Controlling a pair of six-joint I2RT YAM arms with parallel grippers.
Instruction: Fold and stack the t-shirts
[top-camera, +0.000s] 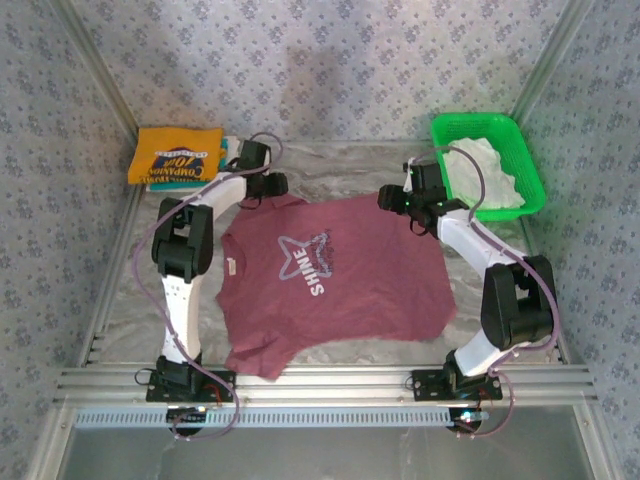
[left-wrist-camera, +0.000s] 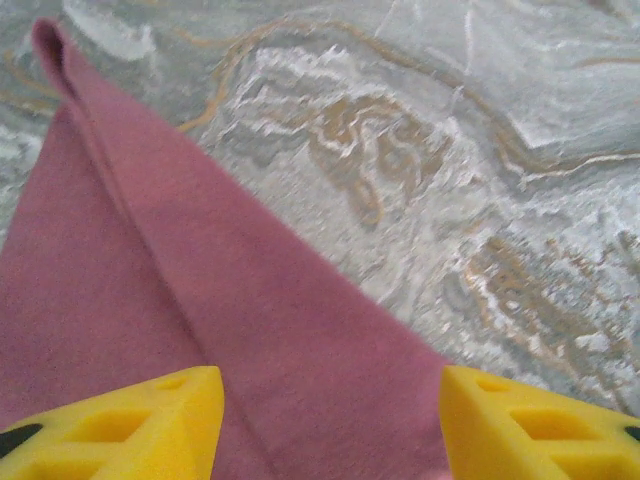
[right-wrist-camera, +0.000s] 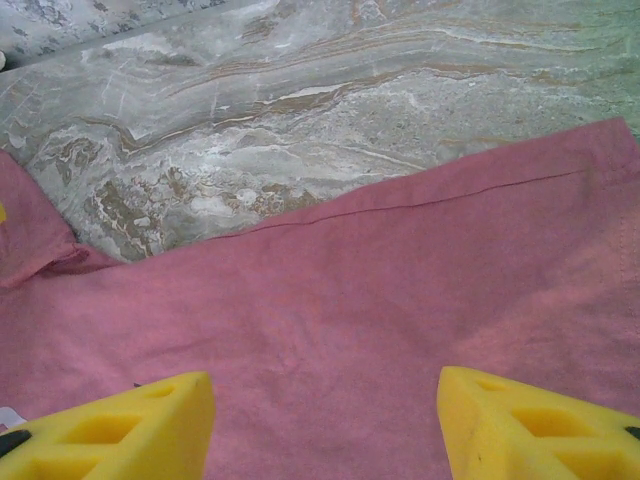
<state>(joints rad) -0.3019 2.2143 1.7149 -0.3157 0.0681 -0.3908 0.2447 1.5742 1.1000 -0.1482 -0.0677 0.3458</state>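
Maroon cotton t-shirt (top-camera: 340, 290) with a pale star print, spread flat mid-counter (top-camera: 340, 165), print up. Far edge: left hand (left-wrist-camera: 332, 392) over a creased, pointed corner, yellow fingers (left-wrist-camera: 150, 420) apart, nothing pinched. Right hand (right-wrist-camera: 325, 388) is over the stitched hem, likewise released. Bare marbled surface lies beyond both edges (free room along the far side and down the left strip). Far-right corner: green plastic mesh basket (top-camera: 475, 122) holding crumpled white cloth (top-camera: 485, 165), near the right hand. Far-left corner: folded yellow-orange t-shirt (top-camera: 178, 155) with dark-blue lettering, well apart from the basket.
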